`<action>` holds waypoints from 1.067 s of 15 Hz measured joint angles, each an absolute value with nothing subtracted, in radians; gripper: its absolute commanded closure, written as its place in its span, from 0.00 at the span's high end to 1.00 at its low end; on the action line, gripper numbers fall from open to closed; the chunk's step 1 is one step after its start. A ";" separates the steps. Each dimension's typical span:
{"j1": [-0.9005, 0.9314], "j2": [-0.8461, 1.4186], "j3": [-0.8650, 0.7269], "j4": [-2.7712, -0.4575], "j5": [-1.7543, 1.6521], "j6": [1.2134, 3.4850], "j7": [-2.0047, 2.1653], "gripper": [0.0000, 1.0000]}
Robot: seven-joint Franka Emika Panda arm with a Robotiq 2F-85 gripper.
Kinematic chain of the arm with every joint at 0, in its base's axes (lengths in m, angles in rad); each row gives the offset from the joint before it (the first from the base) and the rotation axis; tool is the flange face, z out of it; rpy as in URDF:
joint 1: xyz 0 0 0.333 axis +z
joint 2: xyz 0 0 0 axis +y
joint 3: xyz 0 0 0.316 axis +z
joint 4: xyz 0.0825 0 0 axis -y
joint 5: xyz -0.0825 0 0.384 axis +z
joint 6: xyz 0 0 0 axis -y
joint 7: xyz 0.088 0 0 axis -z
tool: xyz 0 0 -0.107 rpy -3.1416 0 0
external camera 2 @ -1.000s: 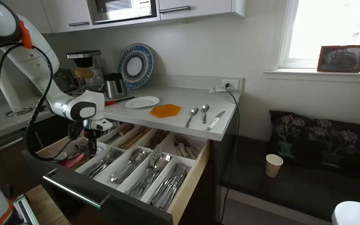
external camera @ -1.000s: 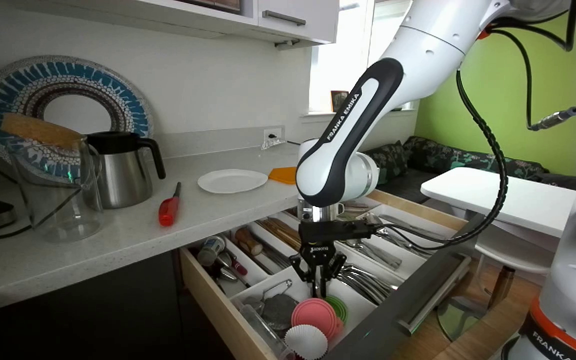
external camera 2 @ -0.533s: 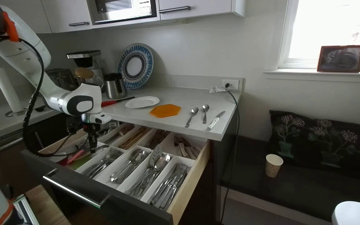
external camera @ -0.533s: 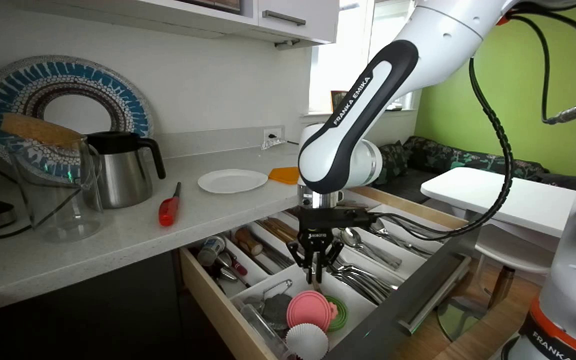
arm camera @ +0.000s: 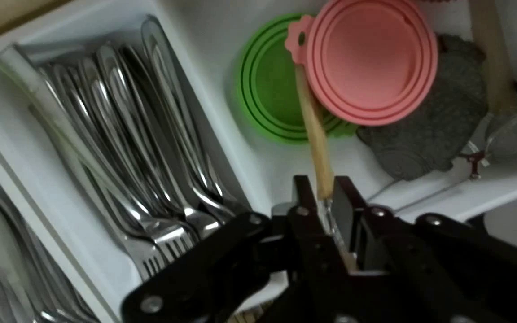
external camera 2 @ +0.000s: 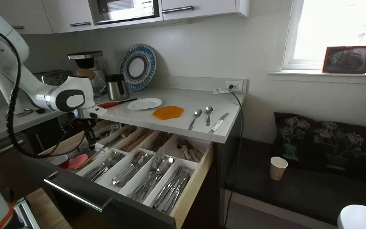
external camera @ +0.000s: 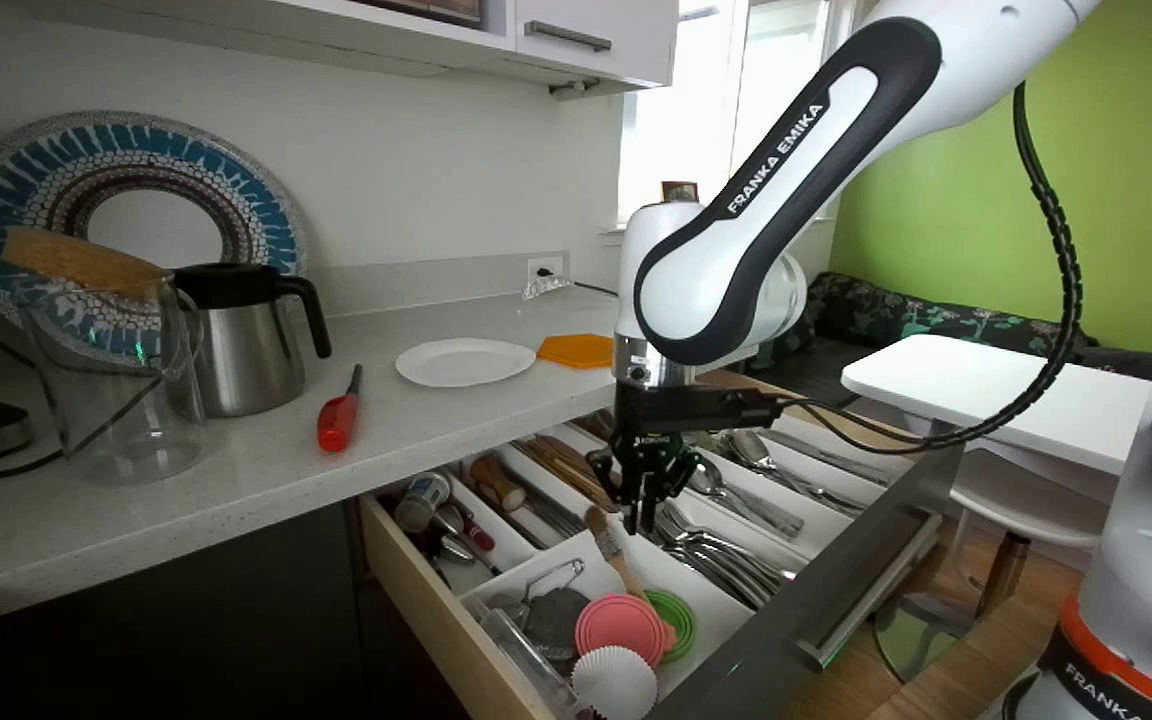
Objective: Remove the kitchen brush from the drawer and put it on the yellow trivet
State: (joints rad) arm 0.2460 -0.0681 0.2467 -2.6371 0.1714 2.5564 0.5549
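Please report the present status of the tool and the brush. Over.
Tool shut save for a narrow gap, over drawer. Brush in drawer, apparently not gripped. Possible snag: pink disc overlapping one end of it.

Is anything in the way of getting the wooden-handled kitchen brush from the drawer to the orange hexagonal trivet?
Yes: the round pink ribbed dish overlaps the handle end of the brush. The pale countertop's front edge also lies between brush and trivet, so the brush probably must rise over it.
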 measured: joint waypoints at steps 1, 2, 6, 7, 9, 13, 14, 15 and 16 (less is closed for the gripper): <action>0.244 -0.089 0.247 -2.638 0.149 2.581 0.560 0.05; 0.241 -0.109 0.247 -2.637 0.129 2.601 0.565 0.05; 0.231 -0.168 0.252 -2.630 0.081 2.611 0.570 0.45; 0.231 -0.170 0.257 -2.630 0.081 2.609 0.570 0.46; 0.230 -0.165 0.267 -2.632 0.081 2.582 0.573 0.60; 0.230 -0.125 0.291 -2.644 0.079 2.534 0.622 0.88; 0.230 -0.109 0.295 -2.646 0.078 2.534 0.636 0.97; 0.231 -0.091 0.297 -2.646 0.077 2.534 0.645 1.00; 0.232 -0.071 0.298 -2.645 0.077 2.536 0.649 1.00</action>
